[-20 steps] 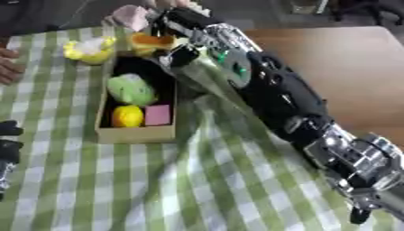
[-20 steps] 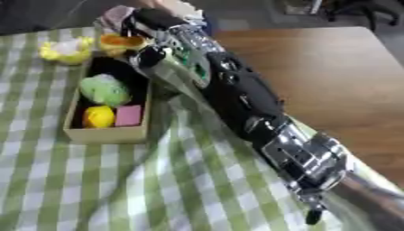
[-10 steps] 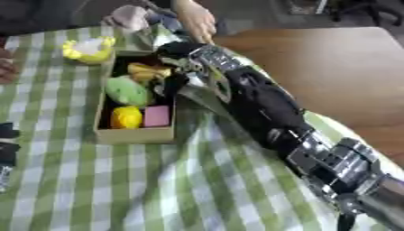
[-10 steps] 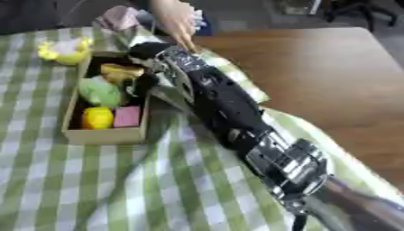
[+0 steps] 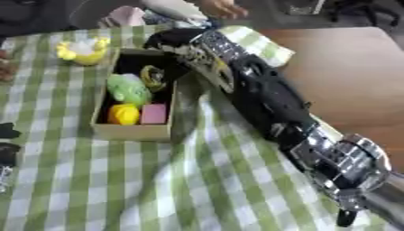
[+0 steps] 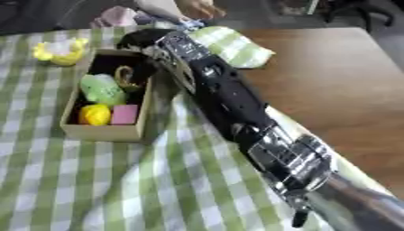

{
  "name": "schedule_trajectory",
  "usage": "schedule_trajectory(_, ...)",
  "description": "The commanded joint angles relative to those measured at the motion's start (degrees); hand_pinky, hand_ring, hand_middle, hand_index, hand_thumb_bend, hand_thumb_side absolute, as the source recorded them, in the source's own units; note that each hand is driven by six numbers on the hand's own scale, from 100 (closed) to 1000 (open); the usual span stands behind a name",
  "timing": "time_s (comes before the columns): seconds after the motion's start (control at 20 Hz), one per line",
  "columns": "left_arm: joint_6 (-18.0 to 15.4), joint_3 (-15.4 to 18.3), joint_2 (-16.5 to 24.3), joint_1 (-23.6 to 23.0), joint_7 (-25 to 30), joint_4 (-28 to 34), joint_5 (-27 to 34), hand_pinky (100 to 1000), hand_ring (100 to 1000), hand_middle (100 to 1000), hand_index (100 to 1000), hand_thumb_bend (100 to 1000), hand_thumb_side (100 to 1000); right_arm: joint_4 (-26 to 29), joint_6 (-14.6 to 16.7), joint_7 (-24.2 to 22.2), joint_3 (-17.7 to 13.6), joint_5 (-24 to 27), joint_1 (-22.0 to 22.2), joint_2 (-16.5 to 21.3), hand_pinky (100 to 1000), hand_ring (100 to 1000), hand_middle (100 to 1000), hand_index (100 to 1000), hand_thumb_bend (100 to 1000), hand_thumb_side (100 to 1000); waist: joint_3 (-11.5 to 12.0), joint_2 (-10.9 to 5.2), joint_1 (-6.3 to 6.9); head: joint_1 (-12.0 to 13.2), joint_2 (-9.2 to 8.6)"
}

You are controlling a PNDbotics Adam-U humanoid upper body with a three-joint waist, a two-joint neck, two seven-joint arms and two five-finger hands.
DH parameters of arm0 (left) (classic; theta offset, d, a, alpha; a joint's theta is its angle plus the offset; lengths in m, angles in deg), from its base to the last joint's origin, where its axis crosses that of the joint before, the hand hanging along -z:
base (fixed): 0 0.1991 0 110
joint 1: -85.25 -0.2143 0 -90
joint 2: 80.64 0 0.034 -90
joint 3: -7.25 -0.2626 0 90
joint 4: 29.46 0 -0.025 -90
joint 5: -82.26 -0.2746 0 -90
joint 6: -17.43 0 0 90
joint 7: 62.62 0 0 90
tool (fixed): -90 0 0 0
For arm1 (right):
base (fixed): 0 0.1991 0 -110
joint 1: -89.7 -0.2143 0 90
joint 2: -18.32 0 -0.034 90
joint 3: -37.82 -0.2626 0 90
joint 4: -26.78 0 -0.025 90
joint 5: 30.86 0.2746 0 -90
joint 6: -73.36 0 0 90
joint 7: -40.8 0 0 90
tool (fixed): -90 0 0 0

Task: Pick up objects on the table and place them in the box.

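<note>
cardboard box (image 5: 130,131) holds green, yellow, pink items; right hand (image 5: 170,38) at its far rim, fingers open. only the left eye view shows the left hand (image 5: 6,149), fingers unreadable.

No text, label, brand, number or sign can be read anywhere in these views.

Head stereo pair, downward, overlapping.

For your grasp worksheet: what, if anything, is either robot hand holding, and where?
Nothing: the right hand sits at the box rim, fingers open.
</note>
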Motion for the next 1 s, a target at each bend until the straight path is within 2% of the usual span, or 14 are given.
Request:
schedule_trajectory(0.05, -0.01, 0.60, 0.97, 0.27, -0.13, 1.17, 0.06, 782, 728, 753, 886, 100, 667, 4.68, -0.86, 0.11, -1.17, 4.41, -2.00, 3.98, 925, 945, 1000, 1000, 100, 572, -0.28, -2.11, -0.64, 0.54, -0.58)
schedule_trajectory(0.3, 0.18, 0.89, 1.16, -0.01, -0.42, 1.17, -0.13, 782, 729, 753, 886, 100, 668, 9.06, -3.57, 1.32, -2.69, 9.88, -1.70, 9.06, 908, 929, 992, 1000, 100, 464, -1.12, -2.29, -0.71, 1.51, -0.50)
schedule_trajectory(0.5, 0.27, 1.25, 1.37, -0.14, -0.89, 1.17, -0.28, 782, 729, 753, 886, 100, 673, 11.88, -5.23, 3.36, -3.99, 12.82, 0.24, 12.93, 880, 903, 961, 1000, 100, 310, -1.92, -2.36, -0.50, 2.43, -0.56)
schedule_trajectory(0.65, 0.23, 1.78, 1.90, 0.10, -1.56, 1.17, -0.40, 781, 729, 753, 885, 100, 662, 14.86, -6.53, 6.16, -4.98, 16.18, 3.19, 15.69, 834, 858, 916, 1000, 100, 142, -2.52, -2.32, -0.13, 3.26, -0.64)
schedule_trajectory(0.9, 0.60, 3.71, 5.64, 1.64, -4.44, 1.17, -0.66, 779, 732, 754, 883, 100, 617, 25.53, -8.58, 14.82, -6.72, 23.83, 11.87, 19.95, 756, 773, 831, 969, 100, 139, -3.91, -2.28, 0.58, 4.70, -0.52)
schedule_trajectory(1.0, 1.19, 4.61, 7.83, 2.54, -6.06, 1.17, -0.46, 778, 734, 755, 882, 100, 593, 30.41, -9.57, 18.29, -7.64, 26.79, 16.03, 20.97, 717, 732, 786, 930, 100, 172, -4.68, -2.27, 0.82, 5.20, -0.46)
